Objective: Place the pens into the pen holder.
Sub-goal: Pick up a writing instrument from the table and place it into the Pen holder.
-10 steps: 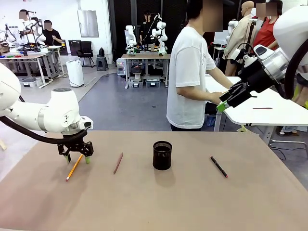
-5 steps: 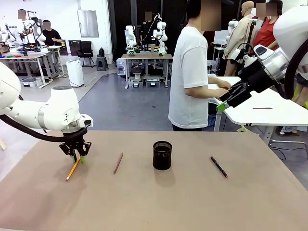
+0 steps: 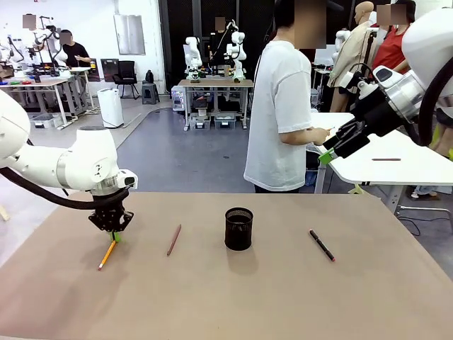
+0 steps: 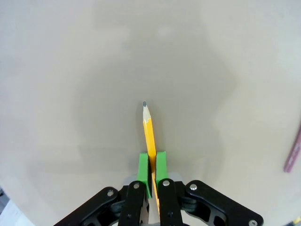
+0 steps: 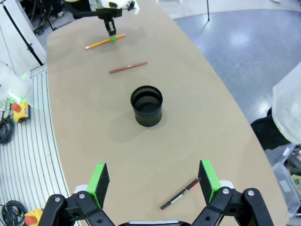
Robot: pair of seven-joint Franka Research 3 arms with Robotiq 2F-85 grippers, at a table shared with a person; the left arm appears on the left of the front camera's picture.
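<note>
Left gripper: the black left gripper with green pads (image 3: 113, 228) is reaching down to the table at the far left. Its two fingers are squeezing close together on the pencil, and the pads (image 4: 143, 169) are pressing on both of its sides.
Pencil: the thin yellow-orange wooden pencil (image 4: 148, 129) is sitting at the left of the table. Its far end is sitting between the pads, and its dark sharp tip is pointing toward the far edge. I cannot tell if it is resting flat or lifting a little.
Brown pen: the thin reddish-brown pen (image 3: 174, 239) is lying flat on the table, between the pencil and the cup, touching neither.
Pen holder: the small round black wire-mesh cup (image 3: 238, 228) is standing upright in the middle of the table, with its open top facing up.
Black pen: the thin black pen with a red tip (image 3: 322, 245) is lying flat to the right of the cup, apart from it.
Right gripper: the black right gripper with green pads (image 5: 153, 172) is hanging high in the air at the far right. Its fingers are spreading wide, holding nothing.
Table: the big flat brown table (image 3: 283, 297) is holding the cup and all three sticks.
Person: a person in a white T-shirt (image 3: 279, 106) is standing past the far edge, facing sideways to the right.
</note>
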